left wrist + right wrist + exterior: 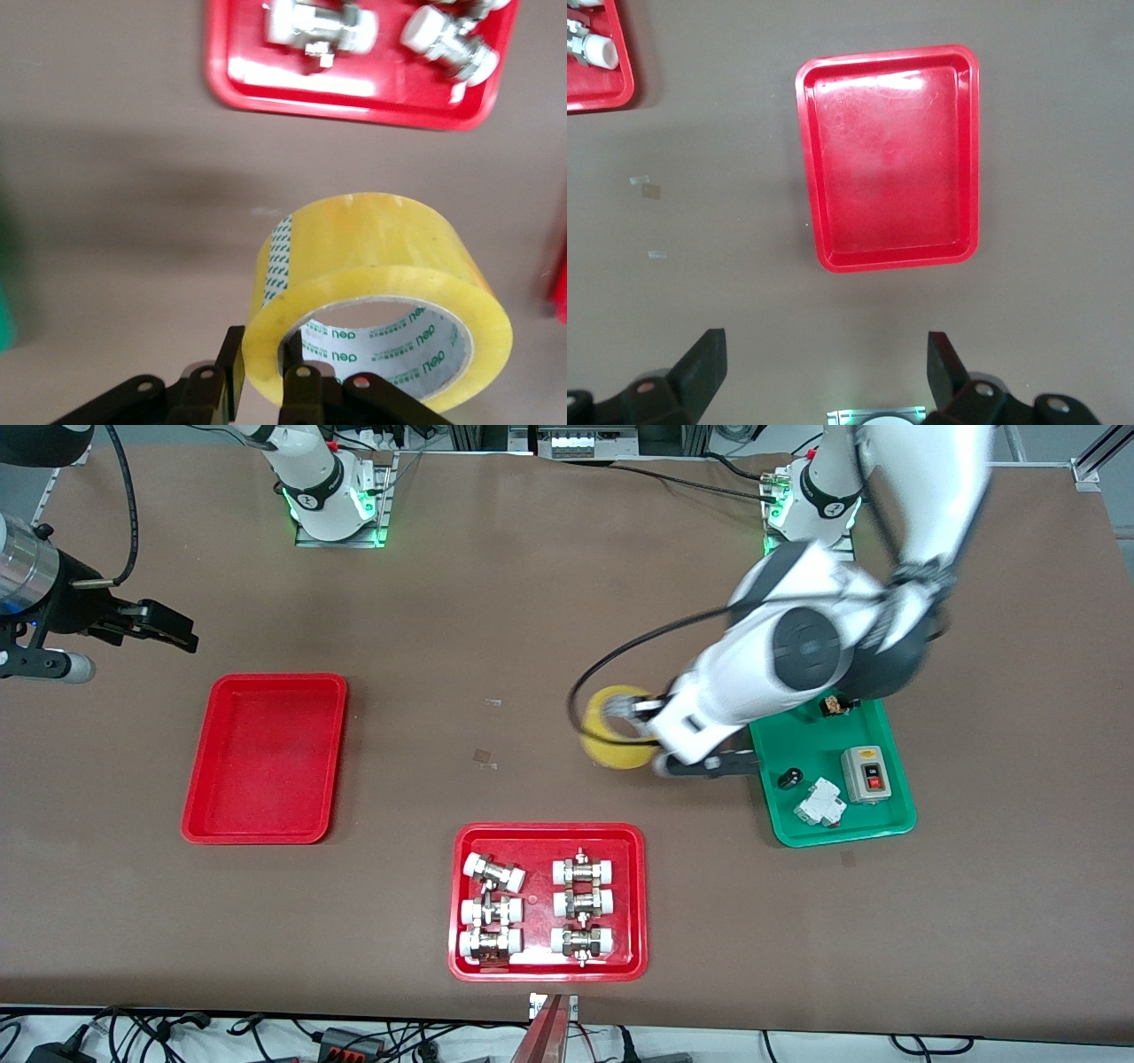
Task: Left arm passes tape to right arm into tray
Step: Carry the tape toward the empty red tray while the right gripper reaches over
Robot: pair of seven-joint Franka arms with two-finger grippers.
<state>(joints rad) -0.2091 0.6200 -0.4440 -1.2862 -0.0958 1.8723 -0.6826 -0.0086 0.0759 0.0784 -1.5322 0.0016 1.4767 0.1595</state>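
Observation:
The tape (pixel 613 731), a yellow roll with a white printed core (pixel 381 283), is held tilted over the bare table beside the green tray. My left gripper (pixel 645 722) (pixel 264 367) is shut on the roll's wall, with one finger inside the core and one outside. The plain red tray (pixel 266 762) (pixel 890 168) lies empty toward the right arm's end of the table. My right gripper (pixel 168 627) (pixel 824 347) waits open in the air beside that tray's corner nearest the robots' bases, with nothing between its fingers.
A red tray of metal pipe fittings (pixel 547 830) (pixel 266 88) lies nearer to the front camera than the tape. The green tray (pixel 797 815) under the left arm holds a switch box (pixel 864 773) and small parts. Small scraps (pixel 485 757) lie on the mat.

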